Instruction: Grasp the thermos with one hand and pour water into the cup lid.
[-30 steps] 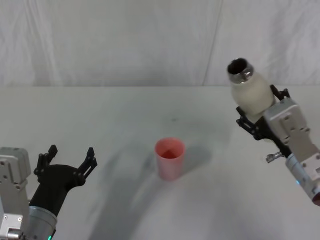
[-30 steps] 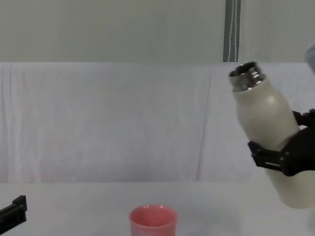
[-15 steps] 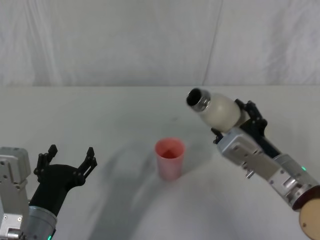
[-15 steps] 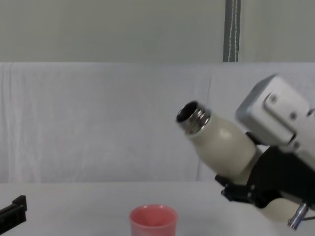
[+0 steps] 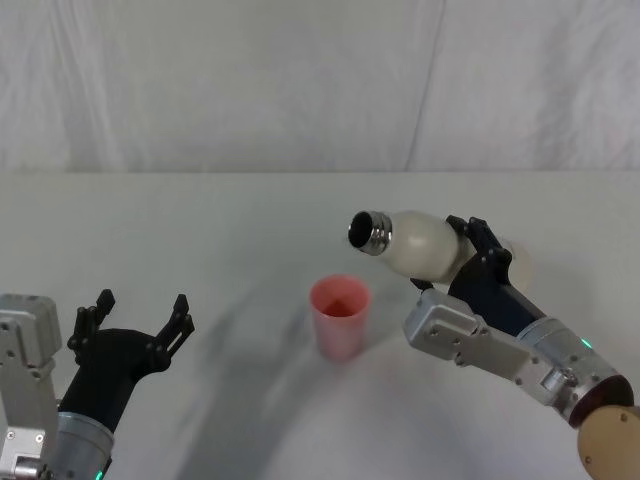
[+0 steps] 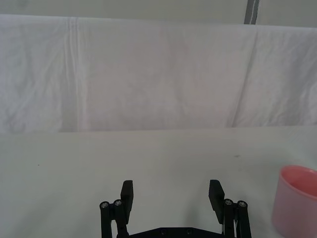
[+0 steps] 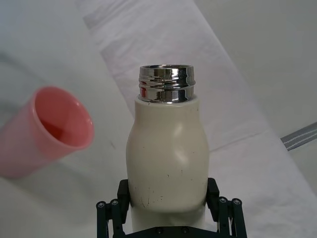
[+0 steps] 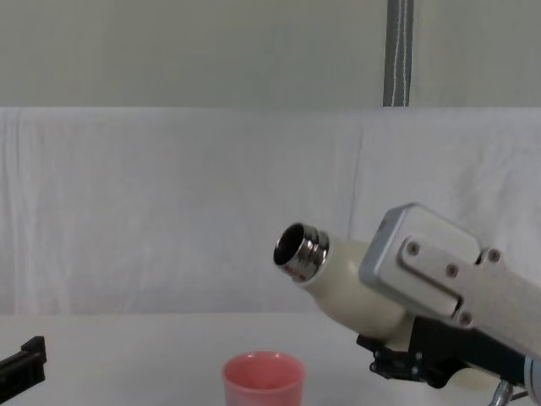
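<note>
Tipping the thermos toward the cup lid, no stream that I can see yet.

My right gripper (image 5: 470,262) is clamped around the thermos (image 5: 415,243), which I hold in the air tilted well over, steel neck pointing at about 10 o'clock and hanging just above and to the right of the pink cup lid (image 5: 340,316) on the table (image 5: 230,230). I judge the pour about to start; next I need a little more tilt with the mouth over the rim. My left gripper (image 5: 132,322) sits parked at 8 o'clock, fingers spread.

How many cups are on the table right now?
1: the pink cup lid stands mid-table, below and just left of the thermos mouth tilted in the right tool. None seems hidden.
</note>
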